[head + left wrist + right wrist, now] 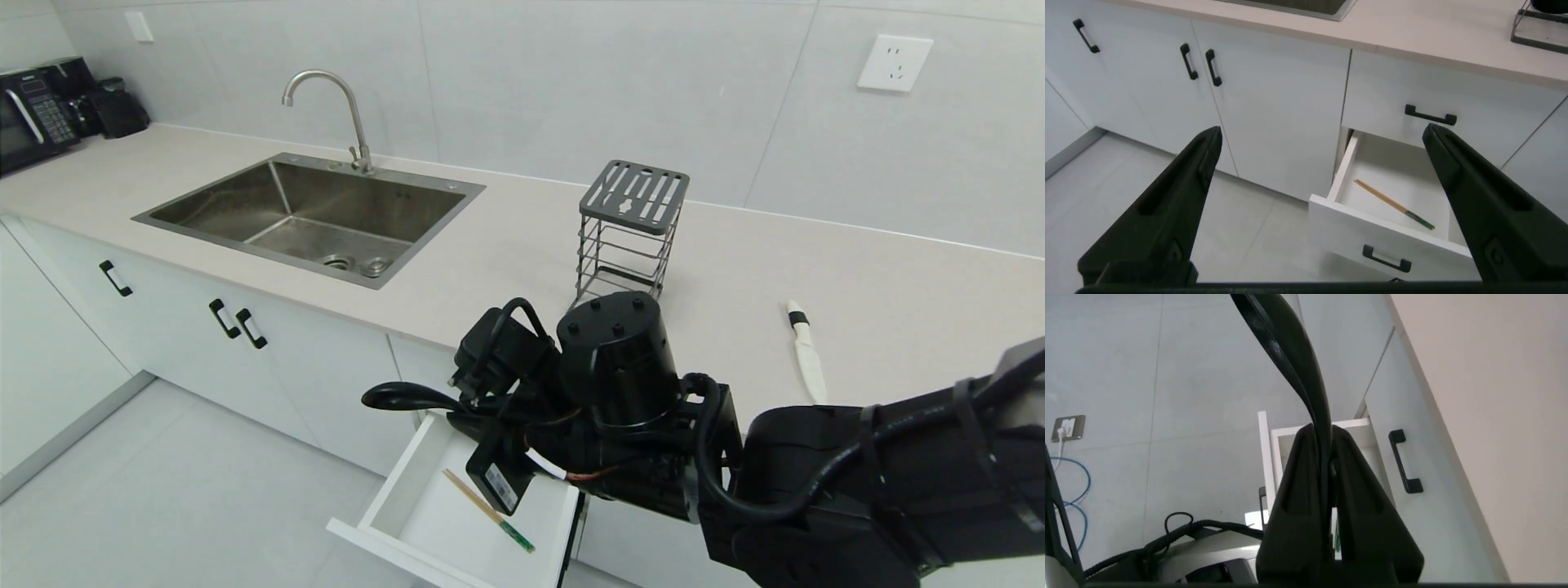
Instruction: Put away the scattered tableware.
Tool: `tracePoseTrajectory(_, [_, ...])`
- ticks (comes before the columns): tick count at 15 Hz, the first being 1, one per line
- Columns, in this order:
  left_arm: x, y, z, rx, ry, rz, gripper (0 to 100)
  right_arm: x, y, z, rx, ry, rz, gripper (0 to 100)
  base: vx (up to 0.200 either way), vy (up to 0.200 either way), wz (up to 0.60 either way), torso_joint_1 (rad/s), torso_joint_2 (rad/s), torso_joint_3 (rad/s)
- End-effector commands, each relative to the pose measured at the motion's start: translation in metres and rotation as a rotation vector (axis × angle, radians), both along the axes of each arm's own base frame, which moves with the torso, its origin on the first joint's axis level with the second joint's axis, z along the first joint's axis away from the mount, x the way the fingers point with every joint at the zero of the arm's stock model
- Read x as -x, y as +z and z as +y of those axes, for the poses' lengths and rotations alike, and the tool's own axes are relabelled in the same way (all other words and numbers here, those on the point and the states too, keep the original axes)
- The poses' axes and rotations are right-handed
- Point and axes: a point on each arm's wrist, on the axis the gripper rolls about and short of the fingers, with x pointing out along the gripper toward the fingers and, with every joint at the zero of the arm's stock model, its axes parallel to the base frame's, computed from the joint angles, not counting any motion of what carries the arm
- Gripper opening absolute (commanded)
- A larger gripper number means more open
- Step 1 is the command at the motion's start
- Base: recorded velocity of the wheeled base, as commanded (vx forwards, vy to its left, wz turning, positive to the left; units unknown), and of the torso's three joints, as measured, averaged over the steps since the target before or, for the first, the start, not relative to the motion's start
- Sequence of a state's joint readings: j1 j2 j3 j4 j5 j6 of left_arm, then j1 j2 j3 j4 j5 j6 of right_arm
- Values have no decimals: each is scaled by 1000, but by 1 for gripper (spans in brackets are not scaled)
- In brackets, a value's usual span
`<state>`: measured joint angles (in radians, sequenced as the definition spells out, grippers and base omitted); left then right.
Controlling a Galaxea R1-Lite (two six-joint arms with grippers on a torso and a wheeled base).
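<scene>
The right gripper [1323, 445] is clamped shut on a black utensil [1282, 351] above the open drawer [408, 506], where chopsticks [488, 510] lie. The left gripper [1323, 135] is wide open and empty. A knife [807, 351] lies near the counter's [506, 245] front edge.

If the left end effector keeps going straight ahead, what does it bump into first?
Likely the open drawer, near its side wall; the white cabinet door beside it is close too. Depth is unclear.

drawer [390, 494]: open, chopsticks [488, 510] lying inside
right gripper [465, 394]: above the drawer, holding a black utensil [404, 397]
tabletop [506, 245]: white knife [806, 351], wire rack [629, 233]
</scene>
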<state>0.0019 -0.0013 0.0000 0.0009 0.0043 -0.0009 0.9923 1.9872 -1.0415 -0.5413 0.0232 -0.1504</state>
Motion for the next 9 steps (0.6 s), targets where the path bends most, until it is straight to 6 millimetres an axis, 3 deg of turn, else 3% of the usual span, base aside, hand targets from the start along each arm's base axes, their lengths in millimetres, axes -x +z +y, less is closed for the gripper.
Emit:
tracePoseTrajectory(1, [0, 0, 0, 1, 0, 0, 100, 2, 2, 1, -5, 6, -3, 0, 0, 0, 0, -124, 271, 129])
tracePoseTrajectory(5, [0, 0, 0, 1, 1, 0, 100, 4, 6, -2, -11, 8, -11, 0, 0, 0, 0, -157, 320, 160])
tracePoseTrajectory(9, [0, 0, 0, 1, 1, 0, 100, 4, 8, -7, -13, 0, -10, 0, 0, 0, 0, -248, 491, 237])
